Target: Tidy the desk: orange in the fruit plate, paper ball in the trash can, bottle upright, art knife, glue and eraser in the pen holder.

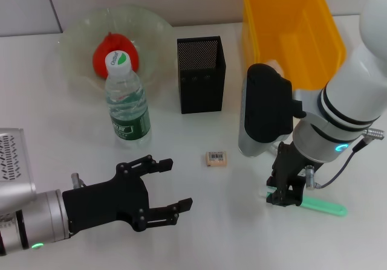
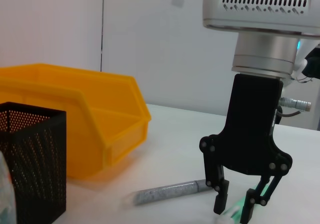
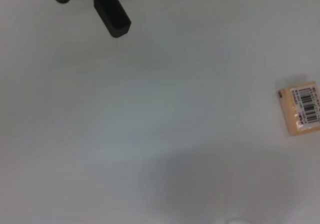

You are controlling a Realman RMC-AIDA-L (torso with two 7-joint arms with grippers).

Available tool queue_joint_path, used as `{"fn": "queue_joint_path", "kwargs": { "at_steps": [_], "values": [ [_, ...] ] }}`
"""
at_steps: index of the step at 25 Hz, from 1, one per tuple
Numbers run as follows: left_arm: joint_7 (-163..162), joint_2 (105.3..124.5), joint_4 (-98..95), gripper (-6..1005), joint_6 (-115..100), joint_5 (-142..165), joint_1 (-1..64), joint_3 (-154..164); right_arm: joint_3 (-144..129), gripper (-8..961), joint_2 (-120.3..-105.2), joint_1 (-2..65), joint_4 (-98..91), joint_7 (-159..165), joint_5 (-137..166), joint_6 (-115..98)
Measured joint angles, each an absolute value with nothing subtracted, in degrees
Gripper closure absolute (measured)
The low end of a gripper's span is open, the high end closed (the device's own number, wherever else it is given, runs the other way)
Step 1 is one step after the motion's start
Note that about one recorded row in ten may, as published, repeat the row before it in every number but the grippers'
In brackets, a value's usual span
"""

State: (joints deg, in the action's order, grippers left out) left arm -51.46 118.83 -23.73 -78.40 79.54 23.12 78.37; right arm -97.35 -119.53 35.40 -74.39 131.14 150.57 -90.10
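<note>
- Green art knife [image 1: 323, 208] flat on white bench [image 1: 199, 221], near front right; handle end under right pincer [image 1: 285, 196].
- Right pincer lowered over it, fingers spread either side of the green handle, not clenched, as seen in left wrist view [image 2: 235, 209].
- Knife's gripped end masked by pincer in head view; contact with fingers unclear.
- Grey glue stick [image 2: 170, 191] lying on bench just behind right pincer; mostly hidden in head view by arm.
- Eraser [image 1: 216, 158] with barcode label, mid-bench, apart from both pincers.
- Left pincer [image 1: 172, 185] low at front left, released, fingers wide.
- Black mesh pen holder [image 1: 201, 75] upright behind eraser.
- Bottle [image 1: 127, 104] upright, white cap, before fruit plate [image 1: 78, 34]; orange [image 1: 109, 46] in plate, partly masked by bottle.
- Yellow bin [image 1: 290, 28] at back right.
</note>
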Motion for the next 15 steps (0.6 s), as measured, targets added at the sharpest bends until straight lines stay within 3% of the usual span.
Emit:
{"fn": "queue_joint_path", "kwargs": {
  "at_steps": [3, 5, 15],
  "values": [
    [-51.47, 118.82, -23.73, 158, -78.40, 79.54, 23.12, 78.41, -97.87, 602, -119.53, 35.60, -73.66, 130.96, 150.55, -90.06],
    [-51.48, 118.82, -23.73, 158, -78.40, 79.54, 23.18, 78.47, -98.34, 744, -119.54, 35.73, -73.30, 130.90, 150.52, -89.98],
    [-51.79, 118.67, -24.13, 159, -78.83, 79.54, 23.01, 78.28, -93.84, 789, -119.49, 35.48, -75.76, 130.99, 148.90, -91.35]
  ]
}}
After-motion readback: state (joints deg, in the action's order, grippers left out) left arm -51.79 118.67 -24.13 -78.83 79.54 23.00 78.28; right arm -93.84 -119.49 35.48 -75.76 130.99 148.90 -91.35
